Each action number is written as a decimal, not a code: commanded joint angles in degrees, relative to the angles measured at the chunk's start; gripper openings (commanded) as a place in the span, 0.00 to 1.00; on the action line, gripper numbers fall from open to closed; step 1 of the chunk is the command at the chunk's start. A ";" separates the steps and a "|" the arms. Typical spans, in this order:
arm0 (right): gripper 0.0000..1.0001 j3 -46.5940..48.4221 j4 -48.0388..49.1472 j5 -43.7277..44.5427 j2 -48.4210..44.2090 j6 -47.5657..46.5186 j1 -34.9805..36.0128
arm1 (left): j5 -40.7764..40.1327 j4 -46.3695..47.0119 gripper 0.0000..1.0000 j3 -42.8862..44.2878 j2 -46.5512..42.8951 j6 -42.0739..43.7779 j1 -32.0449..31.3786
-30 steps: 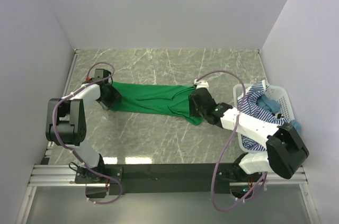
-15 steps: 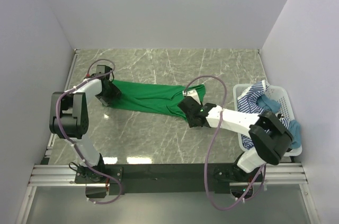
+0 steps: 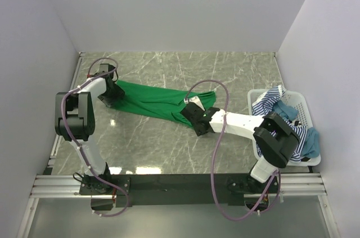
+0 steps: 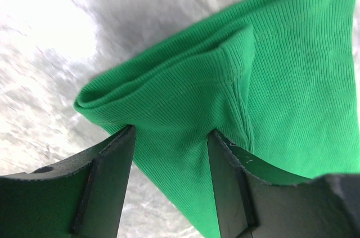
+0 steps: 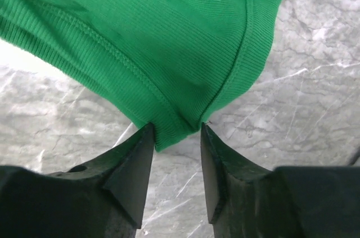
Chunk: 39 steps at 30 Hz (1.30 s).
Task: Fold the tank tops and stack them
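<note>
Open at opposite ends of the green tank top (image 3: 152, 101) are the left gripper (image 4: 171, 132) and right gripper (image 5: 177, 128). The right has only a corner between its open fingers; pulling could slip it free.

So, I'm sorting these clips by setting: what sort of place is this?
Probably a robotics lab test cell, not a home: plain white walls box in a marble-patterned table, two robot arms are bolted to a metal rail at its near edge, and a white basket holds tank tops.

Grey-green marble-patterned tabletop (image 3: 169, 148) with white veins, plain pale walls (image 3: 169, 7) on three sides, aluminium rail (image 3: 185, 184) along near edge
</note>
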 commanded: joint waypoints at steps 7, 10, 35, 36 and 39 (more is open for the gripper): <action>0.52 1.33 2.97 -5.06 -7.32 -6.20 4.40 | -4.50 -1.14 0.60 5.22 2.16 -0.74 2.14; 0.52 1.95 3.50 -6.73 -5.74 -8.22 5.28 | -4.15 -1.23 0.60 6.54 2.77 -0.74 2.23; 0.37 5.02 1.57 -3.04 7.01 -7.35 4.94 | -1.34 0.09 0.59 6.98 3.65 -0.57 2.32; 0.28 5.20 1.39 -3.48 7.01 -7.26 4.58 | -1.34 0.26 0.60 6.37 3.30 -0.57 2.32; 0.07 5.29 1.83 -7.51 5.61 -6.99 3.00 | -0.64 0.61 0.59 5.31 2.78 -0.65 2.32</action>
